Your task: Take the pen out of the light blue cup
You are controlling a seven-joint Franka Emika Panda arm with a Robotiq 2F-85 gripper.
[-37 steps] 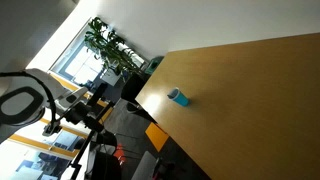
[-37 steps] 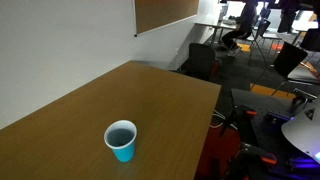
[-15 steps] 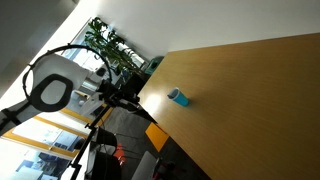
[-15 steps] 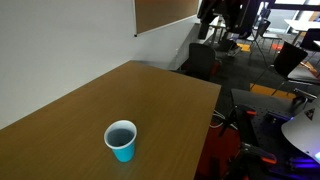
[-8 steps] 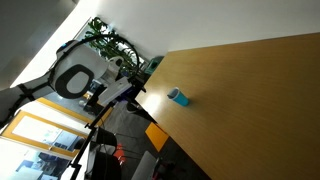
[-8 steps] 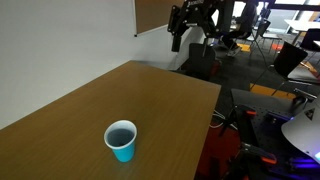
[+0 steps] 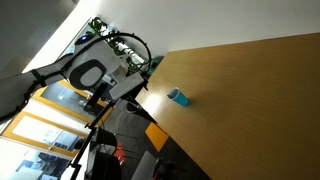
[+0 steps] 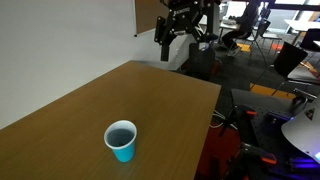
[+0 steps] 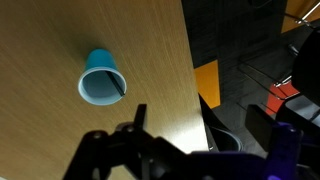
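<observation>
Wooden table (image 8: 150, 95), light blue cup (image 8: 121, 140) standing upright on it toward the 6 o'clock side in an exterior view. The gripper (image 8: 164, 47) hangs beyond the far edge at about 1 o'clock from the cup, well apart. Wrist view: cup (image 9: 101, 78) at 10 o'clock from the gripper (image 9: 210, 122), jaws spread wide with nothing between them, and the pen (image 9: 117, 86) leans inside the cup toward its 4 o'clock rim (too slim to make out in both exterior views).
</observation>
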